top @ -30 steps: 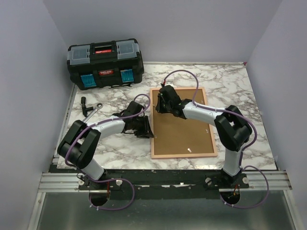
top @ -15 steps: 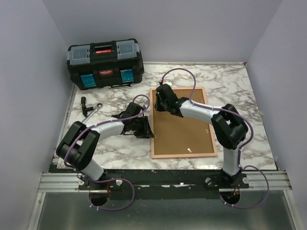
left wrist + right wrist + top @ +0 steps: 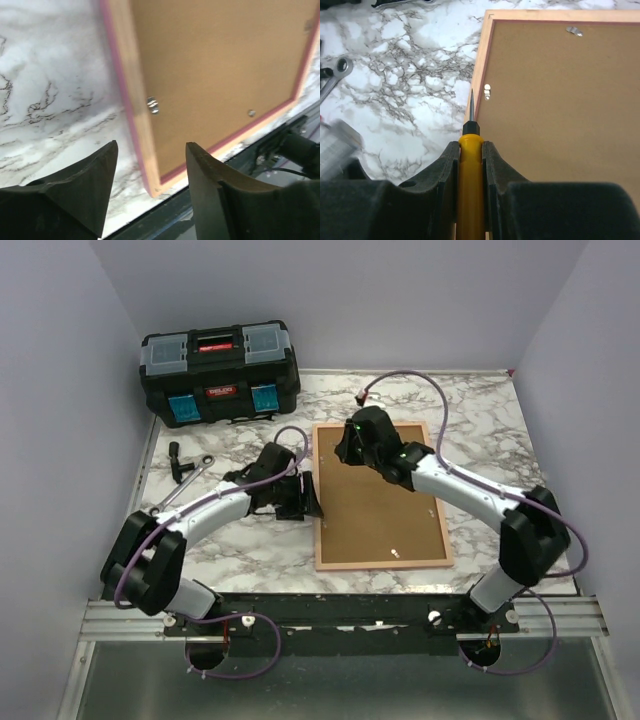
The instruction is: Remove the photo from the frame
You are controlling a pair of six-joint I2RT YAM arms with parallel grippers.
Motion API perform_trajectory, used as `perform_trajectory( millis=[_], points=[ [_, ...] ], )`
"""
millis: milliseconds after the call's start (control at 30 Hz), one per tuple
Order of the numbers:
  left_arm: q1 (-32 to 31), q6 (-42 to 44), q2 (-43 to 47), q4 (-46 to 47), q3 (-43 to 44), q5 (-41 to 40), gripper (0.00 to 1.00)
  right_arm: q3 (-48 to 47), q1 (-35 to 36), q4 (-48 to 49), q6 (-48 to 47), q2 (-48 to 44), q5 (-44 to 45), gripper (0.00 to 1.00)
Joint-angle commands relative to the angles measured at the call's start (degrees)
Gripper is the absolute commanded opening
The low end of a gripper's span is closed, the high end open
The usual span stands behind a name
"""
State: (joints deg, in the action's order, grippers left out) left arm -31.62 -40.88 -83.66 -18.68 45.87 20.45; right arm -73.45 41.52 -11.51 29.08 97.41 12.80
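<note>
The pink frame [image 3: 318, 515] lies face down on the marble table, its brown backing board [image 3: 380, 500] facing up. The photo is hidden under the board. My left gripper [image 3: 305, 502] is open just left of the frame's left rail; in the left wrist view [image 3: 151, 147] its jaws straddle the frame [image 3: 127, 75] near the front corner, below a metal clip [image 3: 153, 104]. My right gripper [image 3: 348, 448] is shut on a yellow-handled screwdriver [image 3: 470, 175]. The screwdriver's tip points along the left rail [image 3: 481, 65], close to a clip [image 3: 487, 91].
A black toolbox [image 3: 220, 370] stands at the back left. A wrench [image 3: 197, 472] and a black tool [image 3: 178, 458] lie left of my left arm. Grey walls close in both sides and the back.
My left gripper has opened beside the frame's left rail. The right arm has swung its elbow out to the right, the screwdriver still held over the frame's upper left.
</note>
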Motion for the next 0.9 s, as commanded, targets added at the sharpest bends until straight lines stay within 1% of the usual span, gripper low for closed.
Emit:
perform_trajectory(
  millis=[0,133,233,333,433,500,600,667,700,767,867],
  points=[
    [2.0,3.7,7.3,-6.8,7.7,-0.3,0.62,11.0,-0.3,-2.9,2.0,-9.6,1.3,0.01],
    [5.8,6.8,12.2,-12.3,15.2,-0.5,0.66,22.1,-0.4,-2.8,4.6,-21.2,-0.6,0.01],
    [7.8,9.5,15.8,-15.7,22.0,-2.8,0.68,28.3,-0.4,-4.9,5.7,-29.7,1.1,0.01],
    [8.8,12.9,18.2,-17.8,28.7,-6.6,0.69,30.8,-0.4,-9.5,6.4,-36.9,2.5,0.01],
    [9.1,16.4,21.3,-16.6,30.2,-12.9,0.7,32.0,-0.5,-12.1,7.3,-40.4,1.0,0.01],
    [9.2,18.1,23.6,-15.2,28.6,-16.8,0.7,31.6,-0.4,-12.3,7.8,-39.7,-2.3,0.01],
    [9.5,18.9,28.3,-10.7,21.7,-19.8,0.71,29.0,-0.4,-10.8,7.7,-36.6,-10.0,0.01],
    [9.5,19.0,32.3,-7.9,17.0,-19.9,0.72,27.1,-0.3,-7.6,8.4,-34.1,-15.7,0.01],
    [9.5,18.9,33.6,-7.2,15.5,-22.2,0.73,26.3,-0.2,-5.8,9.2,-32.9,-17.2,0.01],
    [9.6,18.9,36.0,-6.9,14.6,-24.8,0.73,24.5,0.5,-1.3,10.6,-29.3,-20.2,0.01],
    [9.6,19.9,39.9,-5.0,13.2,-28.0,0.73,20.4,3.6,5.2,12.1,-20.0,-23.7,0.01]
  ],
)
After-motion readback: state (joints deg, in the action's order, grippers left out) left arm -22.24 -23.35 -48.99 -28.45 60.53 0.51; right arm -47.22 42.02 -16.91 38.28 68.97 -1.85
